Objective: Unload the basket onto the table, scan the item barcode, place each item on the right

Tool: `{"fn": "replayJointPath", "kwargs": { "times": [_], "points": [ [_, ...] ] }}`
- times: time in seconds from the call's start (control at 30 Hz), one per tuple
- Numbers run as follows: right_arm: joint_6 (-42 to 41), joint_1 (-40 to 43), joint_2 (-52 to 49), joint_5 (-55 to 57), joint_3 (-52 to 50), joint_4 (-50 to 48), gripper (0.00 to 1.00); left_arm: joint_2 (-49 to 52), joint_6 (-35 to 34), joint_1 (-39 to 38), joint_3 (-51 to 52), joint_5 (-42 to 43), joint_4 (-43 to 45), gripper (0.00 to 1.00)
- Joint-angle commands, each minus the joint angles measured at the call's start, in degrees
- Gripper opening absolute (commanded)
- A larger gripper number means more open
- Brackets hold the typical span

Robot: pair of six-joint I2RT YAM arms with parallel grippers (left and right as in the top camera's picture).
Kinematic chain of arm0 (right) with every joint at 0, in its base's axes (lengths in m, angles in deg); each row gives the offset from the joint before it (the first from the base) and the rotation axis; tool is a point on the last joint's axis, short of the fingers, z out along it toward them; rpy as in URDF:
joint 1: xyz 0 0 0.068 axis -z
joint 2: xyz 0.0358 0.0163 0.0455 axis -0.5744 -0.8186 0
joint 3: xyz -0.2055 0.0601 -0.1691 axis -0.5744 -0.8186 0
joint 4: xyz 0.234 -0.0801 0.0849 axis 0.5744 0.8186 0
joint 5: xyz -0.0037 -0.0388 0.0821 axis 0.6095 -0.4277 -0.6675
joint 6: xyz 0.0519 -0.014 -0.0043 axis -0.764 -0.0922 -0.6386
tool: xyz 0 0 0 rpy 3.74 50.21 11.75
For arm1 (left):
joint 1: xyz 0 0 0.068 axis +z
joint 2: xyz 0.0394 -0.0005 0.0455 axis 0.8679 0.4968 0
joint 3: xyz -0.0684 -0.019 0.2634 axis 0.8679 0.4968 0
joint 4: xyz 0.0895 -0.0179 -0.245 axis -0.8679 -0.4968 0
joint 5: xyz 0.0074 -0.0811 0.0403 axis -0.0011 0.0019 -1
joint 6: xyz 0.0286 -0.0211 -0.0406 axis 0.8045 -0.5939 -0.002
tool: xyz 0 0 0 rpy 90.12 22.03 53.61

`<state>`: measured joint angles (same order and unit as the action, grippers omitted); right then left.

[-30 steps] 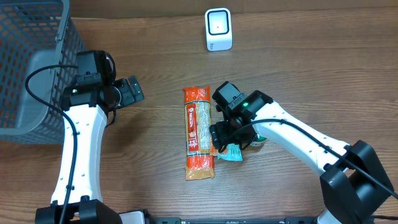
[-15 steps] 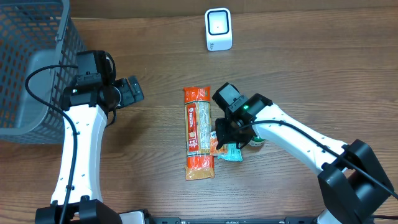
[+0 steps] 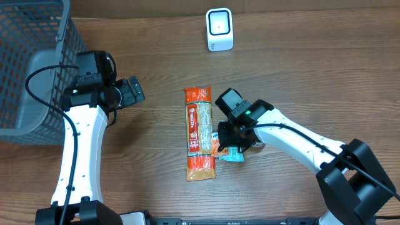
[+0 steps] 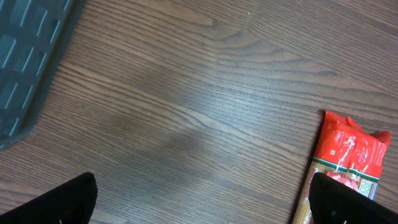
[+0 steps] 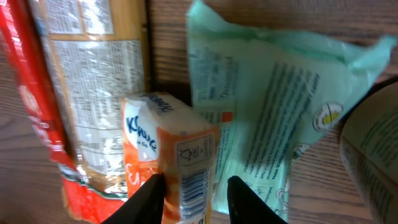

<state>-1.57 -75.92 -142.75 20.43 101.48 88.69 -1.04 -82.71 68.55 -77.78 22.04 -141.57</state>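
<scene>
Two arms work over a wooden counter (image 3: 312, 62). The right end effector (image 5: 196, 198) stands over a small orange box (image 5: 177, 152), which lies near the middle of the counter, wedged between a long spaghetti packet (image 3: 199, 134) on one side and a pale green pouch (image 5: 280, 99) on the other. The black fingers (image 5: 148, 200) bracket the lower end of the box: one lies against its flank and the other sits just beside the opposite flank. Whether the grip is firm cannot be told. A barcode (image 5: 196, 183) shows on the box face turned toward the wrist camera. The left end effector (image 3: 131, 92) hangs with its jaws wide apart and empty, toward the left edge beside a grey basket (image 3: 25, 75). A white scanner (image 3: 219, 29) stands at the middle of the far edge, well apart from the box.

Step in hand, as judged: the pick-up of the item, before any presentation. The next move calls for a secure hold and a lift clear of both neighbours without dragging them. A carry toward the far edge should follow, with the barcode face turned to the scanner window.
</scene>
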Motion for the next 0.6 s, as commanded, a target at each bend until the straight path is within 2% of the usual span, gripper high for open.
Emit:
{"fn": "replayJointPath", "kwargs": {
  "times": [0.0, 0.07, 0.17, 0.23, 0.57],
  "points": [
    [-1.31, 0.0, 0.66, -0.72, -0.92, -1.2, 0.35, 0.0, 0.66, -0.07, -0.26, 0.22, 0.02, 1.0],
    [-1.31, 0.0, 0.66, -1.64, -0.92, -1.9, 0.36, 0.0, 0.68, -0.07, -0.26, 0.24, 0.02, 1.0],
    [-1.36, 0.0, 0.66, -2.67, -0.92, -2.75, 0.5, 0.0, 0.68, -0.07, -0.26, 0.24, 0.02, 1.0],
    [-1.57, 0.0, 0.66, -2.62, -0.94, -2.91, 0.54, 0.0, 0.68, -0.07, -0.26, 0.22, 0.02, 1.0],
    [-3.67, 0.0, 0.66, -3.08, -3.39, -5.22, 0.54, 0.0, 0.68, -0.07, -0.26, 0.24, 0.02, 1.0]
  ]
}}
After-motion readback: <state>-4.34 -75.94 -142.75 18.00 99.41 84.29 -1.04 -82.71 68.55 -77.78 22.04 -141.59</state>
